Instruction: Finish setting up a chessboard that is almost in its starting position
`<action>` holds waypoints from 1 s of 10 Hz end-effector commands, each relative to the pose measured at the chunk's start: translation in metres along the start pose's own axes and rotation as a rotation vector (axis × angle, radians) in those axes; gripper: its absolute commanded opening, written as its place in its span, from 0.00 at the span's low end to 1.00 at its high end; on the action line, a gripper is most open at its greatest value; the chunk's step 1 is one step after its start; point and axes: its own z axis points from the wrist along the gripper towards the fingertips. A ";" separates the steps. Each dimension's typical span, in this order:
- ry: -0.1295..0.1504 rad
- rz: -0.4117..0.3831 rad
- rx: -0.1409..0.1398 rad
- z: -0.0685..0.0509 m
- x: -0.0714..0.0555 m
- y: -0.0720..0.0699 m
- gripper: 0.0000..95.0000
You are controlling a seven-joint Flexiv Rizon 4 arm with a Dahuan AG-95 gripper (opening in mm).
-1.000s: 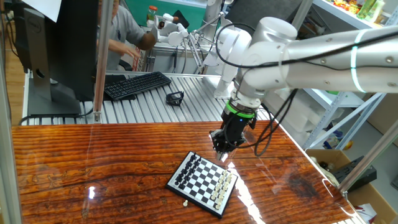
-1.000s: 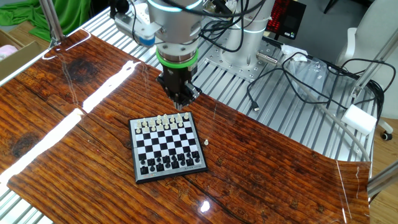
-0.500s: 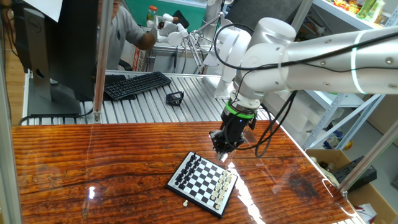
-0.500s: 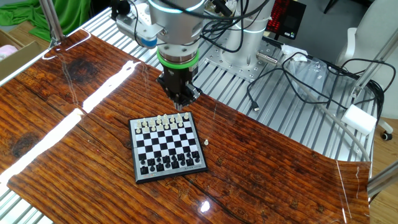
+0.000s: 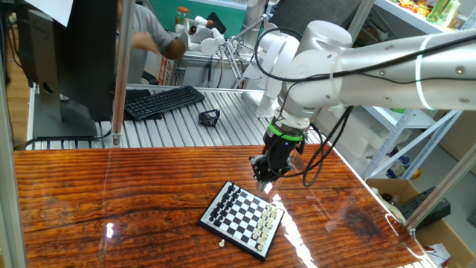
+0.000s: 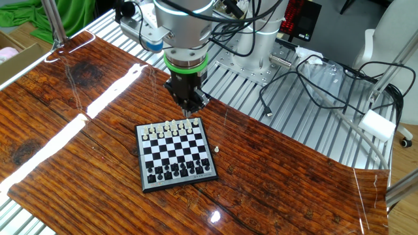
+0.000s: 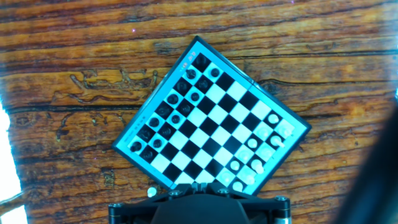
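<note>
We see jaws just pressed together, empty, above far edge of chessboard on tabletop; arm unmoved; stray cream piece lies right of board, so setup unfinished

1 chessboard, 1 stray cream piece, 1 keyboard, 1 gripper

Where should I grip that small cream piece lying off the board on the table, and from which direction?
Come straight down from above. The cream piece stands alone on the bare wooden table just outside the chessboard, apart from its rim, so there is room around it. Pinch its upper body, setting the fingers along the board's edge. The gripper is shut and must open first.
</note>
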 end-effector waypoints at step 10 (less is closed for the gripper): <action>0.015 -0.061 -0.001 0.001 0.000 0.001 0.00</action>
